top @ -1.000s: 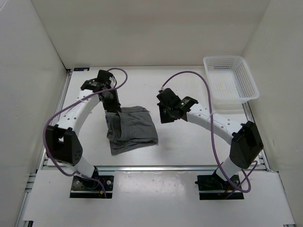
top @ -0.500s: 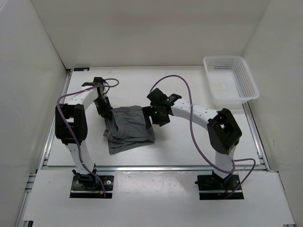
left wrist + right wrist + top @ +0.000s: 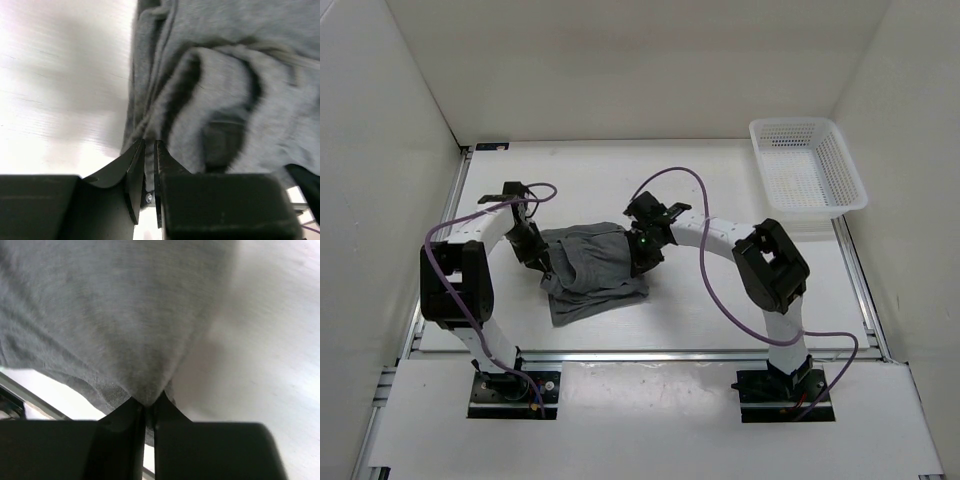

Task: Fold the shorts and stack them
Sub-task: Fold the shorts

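Note:
The grey shorts [image 3: 592, 272] lie bunched and partly folded at the table's centre-left. My left gripper [image 3: 538, 258] is at their left edge, shut on a fold of the fabric [image 3: 210, 100], which runs down between its narrow-set jaws [image 3: 149, 146]. On the opposite side my right gripper [image 3: 642, 256] is shut on the right edge of the shorts [image 3: 120, 325]; the cloth tapers into the closed jaws [image 3: 148, 402]. The fabric between the two grippers sits lifted and rumpled.
A white basket [image 3: 807, 170] sits at the back right corner of the table. White walls close in the table on three sides. Both arm bases [image 3: 510, 385] are bolted at the near edge, and purple cables loop over each arm.
Both grippers came in onto the shorts. The right one moved slightly left and down to the cloth's right edge, already shut. The left arm shifted down along the left edge.

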Available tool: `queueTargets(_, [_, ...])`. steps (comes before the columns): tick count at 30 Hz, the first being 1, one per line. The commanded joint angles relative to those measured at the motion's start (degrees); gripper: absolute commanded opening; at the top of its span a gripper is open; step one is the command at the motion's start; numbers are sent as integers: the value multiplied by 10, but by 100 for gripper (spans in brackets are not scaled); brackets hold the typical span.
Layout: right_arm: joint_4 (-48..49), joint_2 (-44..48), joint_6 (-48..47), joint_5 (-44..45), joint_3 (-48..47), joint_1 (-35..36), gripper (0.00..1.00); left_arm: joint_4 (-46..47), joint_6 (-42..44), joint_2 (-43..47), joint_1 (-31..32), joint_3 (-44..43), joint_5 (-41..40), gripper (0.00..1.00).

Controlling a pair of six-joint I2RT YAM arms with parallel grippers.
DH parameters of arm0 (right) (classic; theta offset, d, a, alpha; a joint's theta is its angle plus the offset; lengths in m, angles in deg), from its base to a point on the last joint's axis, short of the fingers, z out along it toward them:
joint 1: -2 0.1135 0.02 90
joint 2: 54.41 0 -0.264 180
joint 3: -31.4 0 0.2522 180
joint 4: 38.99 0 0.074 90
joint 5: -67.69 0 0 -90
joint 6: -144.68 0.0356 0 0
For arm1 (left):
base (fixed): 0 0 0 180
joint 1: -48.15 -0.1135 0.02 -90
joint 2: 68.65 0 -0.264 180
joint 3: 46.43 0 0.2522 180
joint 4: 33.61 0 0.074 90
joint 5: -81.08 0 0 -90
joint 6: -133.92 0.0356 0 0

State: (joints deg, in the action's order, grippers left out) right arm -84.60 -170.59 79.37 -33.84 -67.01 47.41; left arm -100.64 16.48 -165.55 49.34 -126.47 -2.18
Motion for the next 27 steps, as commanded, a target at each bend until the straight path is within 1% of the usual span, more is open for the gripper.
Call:
queueTargets(1, [38,42,37,12,40,-43,2,33,-10,11,-4,-2,22,25])
queueTargets(2, [50,57,47,12,61,-57,1,33,-3,11,-4,-15,22,25])
queueTargets(3, [60,87,57,12,107,-71,1,22,5,17,-4,-25,17,25])
queueTargets(4, [69,101,66,12,128,-99,1,16,5,17,-4,-38,17,25])
queueTargets(6, [76,139,66,18,175,-124,1,-1,19,17,-4,-80,10,25])
queueTargets(8, [69,163,54,39,196,-124,1,-27,26,3,-4,-110,5,25])
queueTargets(9, [69,184,48,39,210,-124,4,-34,32,3,-4,-136,5,27])
queueTargets(10, [61,194,35,39,210,-124,30,-41,32,3,-4,-148,5,27])
queueTargets(11, [45,216,29,39,215,-124,53,-54,32,3,-4,-160,5,28])
queueTargets(12, [32,231,29,68,215,-118,70,-61,38,3,-4,-182,-1,30])
queueTargets(13, [21,248,29,91,209,-118,90,-69,38,3,-4,-193,-1,34])
queueTargets(14, [-1,287,29,117,209,-113,98,-84,43,14,-4,-205,-6,37])
queueTargets(15, [-12,306,29,145,202,-113,100,-89,43,21,-4,-223,-6,40])
queueTargets(16, [-23,327,35,202,189,-122,100,-96,48,30,-4,-233,-14,43])
queueTargets(17, [-36,362,48,236,181,-122,100,-101,49,51,-4,-242,-14,68])
queueTargets(18, [-67,377,57,270,172,-137,100,-108,49,63,-4,-257,-20,90])
queueTargets(19, [-80,392,65,301,157,-145,100,-108,55,76,-4,-263,-20,100])
queueTargets(21, [-106,435,76,363,150,-170,100,-108,55,119,-4,-269,-25,100])
queueTargets(23, [-113,475,76,387,150,-192,100,-113,55,152,-4,-276,-42,100])
queueTargets(24, [-113,488,76,399,156,-197,100,-108,55,187,-4,-276,-42,100])
queueTargets(25, [-113,505,76,410,156,-197,100,-103,55,205,-4,-263,-48,100])
queueTargets(26, [-119,510,64,426,162,-204,98,-97,49,223,-4,-256,-48,100])
queueTargets(27, [-127,511,59,438,162,-210,100,-84,49,258,-4,-248,-48,100])
